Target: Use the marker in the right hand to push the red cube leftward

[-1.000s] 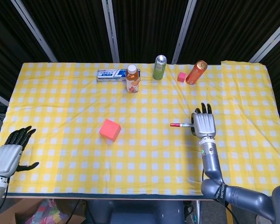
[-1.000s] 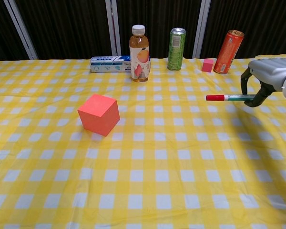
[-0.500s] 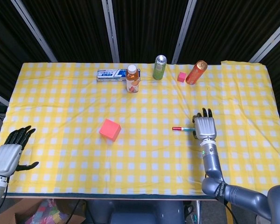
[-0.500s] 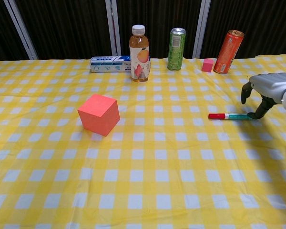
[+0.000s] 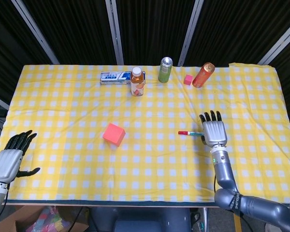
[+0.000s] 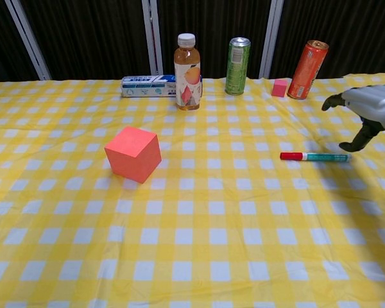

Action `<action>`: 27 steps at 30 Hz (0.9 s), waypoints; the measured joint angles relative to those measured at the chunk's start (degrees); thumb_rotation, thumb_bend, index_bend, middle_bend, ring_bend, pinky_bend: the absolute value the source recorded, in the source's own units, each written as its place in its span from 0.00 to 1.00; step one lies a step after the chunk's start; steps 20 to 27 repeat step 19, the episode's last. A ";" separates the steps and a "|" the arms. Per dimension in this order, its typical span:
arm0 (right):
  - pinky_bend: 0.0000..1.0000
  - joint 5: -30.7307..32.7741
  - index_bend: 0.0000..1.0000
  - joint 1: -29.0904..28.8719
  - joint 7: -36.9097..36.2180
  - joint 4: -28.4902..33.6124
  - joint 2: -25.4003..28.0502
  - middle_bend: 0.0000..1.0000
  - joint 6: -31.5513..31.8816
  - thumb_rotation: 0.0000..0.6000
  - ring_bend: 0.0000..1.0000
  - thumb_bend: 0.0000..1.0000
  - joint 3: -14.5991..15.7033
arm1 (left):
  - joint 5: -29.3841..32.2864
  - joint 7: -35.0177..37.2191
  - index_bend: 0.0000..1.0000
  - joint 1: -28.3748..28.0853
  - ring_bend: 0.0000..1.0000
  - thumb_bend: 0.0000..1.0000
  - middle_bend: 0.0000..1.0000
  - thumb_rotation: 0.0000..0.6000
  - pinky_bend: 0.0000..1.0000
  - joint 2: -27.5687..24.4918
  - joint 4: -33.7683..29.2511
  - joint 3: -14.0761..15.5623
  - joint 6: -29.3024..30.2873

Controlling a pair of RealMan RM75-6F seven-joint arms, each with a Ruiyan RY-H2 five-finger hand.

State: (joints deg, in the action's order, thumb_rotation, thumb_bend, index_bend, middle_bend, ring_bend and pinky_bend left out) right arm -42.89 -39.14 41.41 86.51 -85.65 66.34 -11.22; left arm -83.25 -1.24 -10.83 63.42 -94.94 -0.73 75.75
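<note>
The red cube [image 5: 114, 134] [image 6: 133, 154] sits on the yellow checked cloth, left of the table's middle. A teal marker with a red cap [image 5: 191, 132] [image 6: 314, 156] lies flat on the cloth well to the cube's right, cap pointing left toward the cube. My right hand [image 5: 213, 133] [image 6: 369, 109] hovers at the marker's right end with its fingers spread, holding nothing; in the chest view one finger reaches down close to the marker's tail. My left hand [image 5: 7, 157] hangs off the table's near left corner, fingers apart, nothing in it.
Along the far edge stand a blue-white box [image 5: 116, 77], an orange drink bottle [image 5: 137, 81], a green can [image 5: 165, 69], a small pink cube [image 5: 188, 79] and a tilted orange can [image 5: 203, 75]. The table [image 5: 150, 200] ends just in front of me.
The right hand lowered the marker onto the cloth, let go of it and spread its fingers, rising slightly. Cube and left hand have not moved.
</note>
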 measured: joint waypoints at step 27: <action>0.00 -30.39 0.00 23.50 -32.31 9.47 21.34 0.00 19.37 1.00 0.00 0.36 11.92 | -2.36 -4.35 0.00 0.63 0.00 0.00 0.00 1.00 0.00 2.89 3.64 -0.63 4.30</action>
